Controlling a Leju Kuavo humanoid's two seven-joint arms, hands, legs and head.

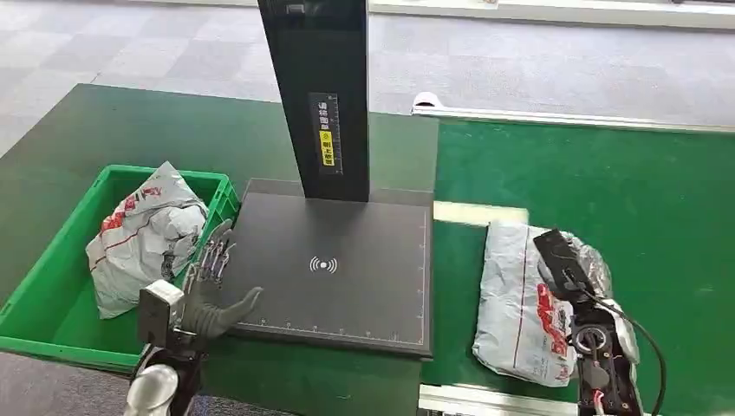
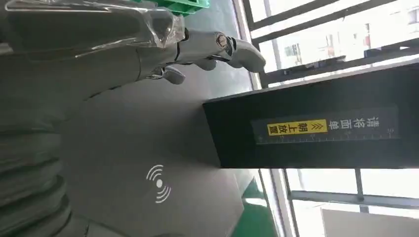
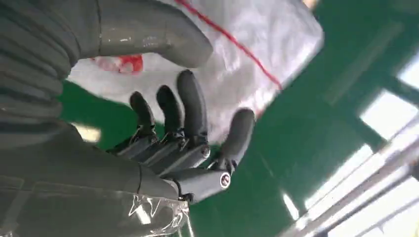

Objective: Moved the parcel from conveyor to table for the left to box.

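I see the grey parcel (image 1: 520, 303) flat on the green conveyor (image 1: 641, 217), my right hand (image 3: 188, 138) hovering by it, fingers apart, holding nothing; left hand (image 1: 204, 290) spread empty (beside the green box (image 1: 52, 299)) over the scanner plate (image 1: 338, 269)

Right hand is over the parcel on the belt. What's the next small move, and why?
Probably close the right hand on the parcel. The parcel lies flat on the green conveyor, not yet on the black table, and the wrist view shows the fingers apart just off its wrapper, holding nothing. The left hand waits open beside the bin.
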